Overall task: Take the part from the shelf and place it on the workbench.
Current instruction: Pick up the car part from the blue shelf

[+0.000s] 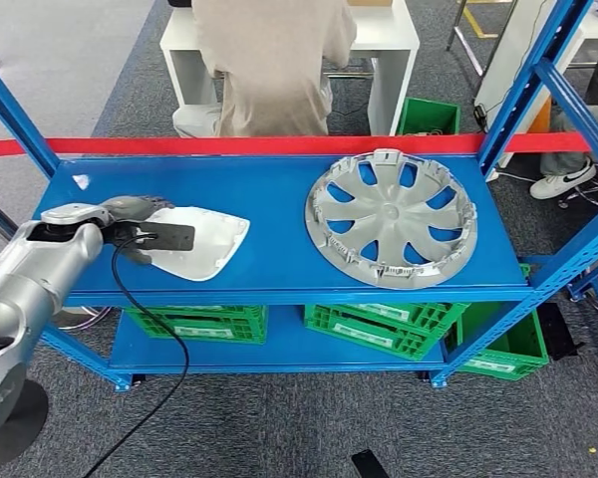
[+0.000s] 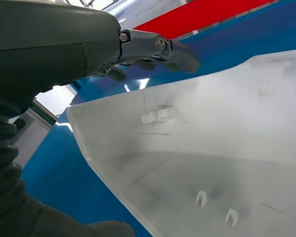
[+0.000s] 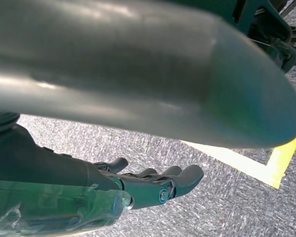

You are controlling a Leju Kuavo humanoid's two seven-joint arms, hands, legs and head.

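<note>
Right up against the left wrist lens sits the white part (image 2: pixel 199 163), a thin curved shell lying on the blue shelf (image 1: pixel 281 214) at its left end. From the head view the left hand (image 1: pixel 135 227) rests over the shell's left end, dark fingers (image 2: pixel 176 52) stretched out along its far side. Whether they actually clamp the shell, I cannot tell; the thumb side is hidden under the arm.

Now the danger: that shell looks slick, thin and broad. My read is that a grip on one edge alone could let it pivot or slide free as it lifts, and a drop would send it off the shelf front.

Over on the other side, the right hand (image 3: pixel 158 185) hangs above grey carpet, fingers loosely together and holding nothing.

Around it: a silver wheel cover (image 1: pixel 392 216) lies well apart at the shelf's right end, green crates (image 1: pixel 371 327) sit below, and a person (image 1: pixel 273 60) sits behind red tape (image 1: pixel 205 145). A black cable (image 1: pixel 160 339) dangles from the wrist and could snag the shelf edge.
</note>
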